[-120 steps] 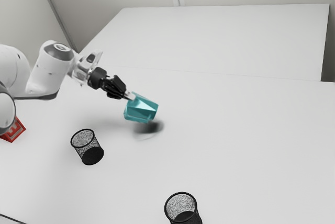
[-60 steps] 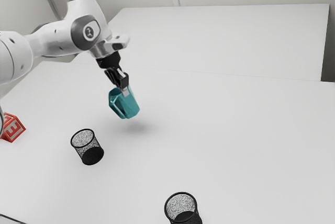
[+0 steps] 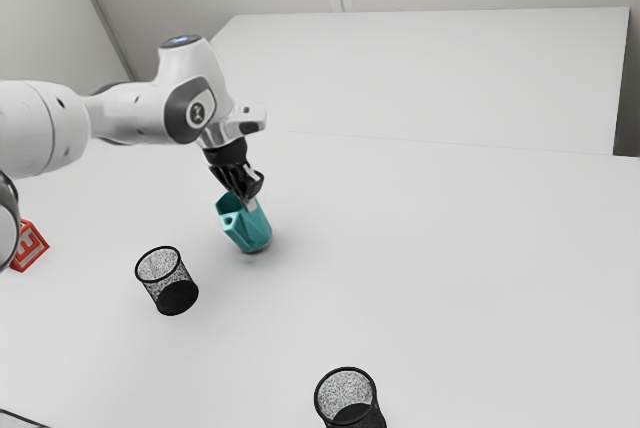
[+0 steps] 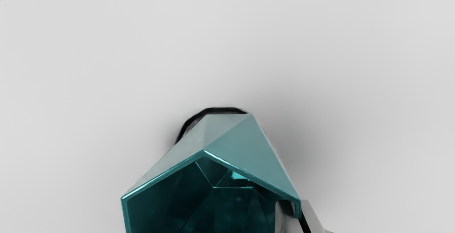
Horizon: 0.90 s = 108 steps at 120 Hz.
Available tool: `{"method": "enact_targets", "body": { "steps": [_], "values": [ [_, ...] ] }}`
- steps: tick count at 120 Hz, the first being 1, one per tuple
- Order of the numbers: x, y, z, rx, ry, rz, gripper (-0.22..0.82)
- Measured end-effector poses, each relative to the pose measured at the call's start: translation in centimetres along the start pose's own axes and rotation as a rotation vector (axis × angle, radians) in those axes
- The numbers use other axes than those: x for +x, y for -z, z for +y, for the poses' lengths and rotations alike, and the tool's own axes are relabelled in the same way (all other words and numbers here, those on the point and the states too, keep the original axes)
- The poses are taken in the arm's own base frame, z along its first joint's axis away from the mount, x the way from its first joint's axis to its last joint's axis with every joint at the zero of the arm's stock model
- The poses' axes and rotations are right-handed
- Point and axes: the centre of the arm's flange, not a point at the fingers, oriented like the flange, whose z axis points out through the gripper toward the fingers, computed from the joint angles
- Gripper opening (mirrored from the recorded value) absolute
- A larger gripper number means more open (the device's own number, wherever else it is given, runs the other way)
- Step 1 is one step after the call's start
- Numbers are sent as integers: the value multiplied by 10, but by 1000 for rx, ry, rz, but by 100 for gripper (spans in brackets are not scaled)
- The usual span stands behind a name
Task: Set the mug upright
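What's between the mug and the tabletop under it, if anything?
Nothing visible. The gripper holds the mug tilted, jaws shut on its wall; the dark band by its base looks like shadow on the table. The nearer mesh cup stands apart, toward the exterior view's left.

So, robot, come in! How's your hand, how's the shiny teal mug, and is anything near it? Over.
Hand shut on teal mug, at the rim. Mug's mouth faces up. Black wire-mesh cup nearby, not touching it.
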Motion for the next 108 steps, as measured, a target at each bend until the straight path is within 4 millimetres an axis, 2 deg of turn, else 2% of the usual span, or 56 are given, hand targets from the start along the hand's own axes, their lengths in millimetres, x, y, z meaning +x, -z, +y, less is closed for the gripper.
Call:
{"method": "enact_targets", "body": {
  "steps": [4,26,44,64,90,101,108],
  "values": [
    [1,-1,0,1,8,1,-16],
    [1,5,1,2,47,15,24],
    [-3,44,15,2,56,50,42],
    [1,98,21,-21,76,74,52],
    [1,156,25,-42,87,70,57],
    [-5,186,29,-38,88,72,59],
    [-11,195,31,-36,89,64,59]
  ]
}}
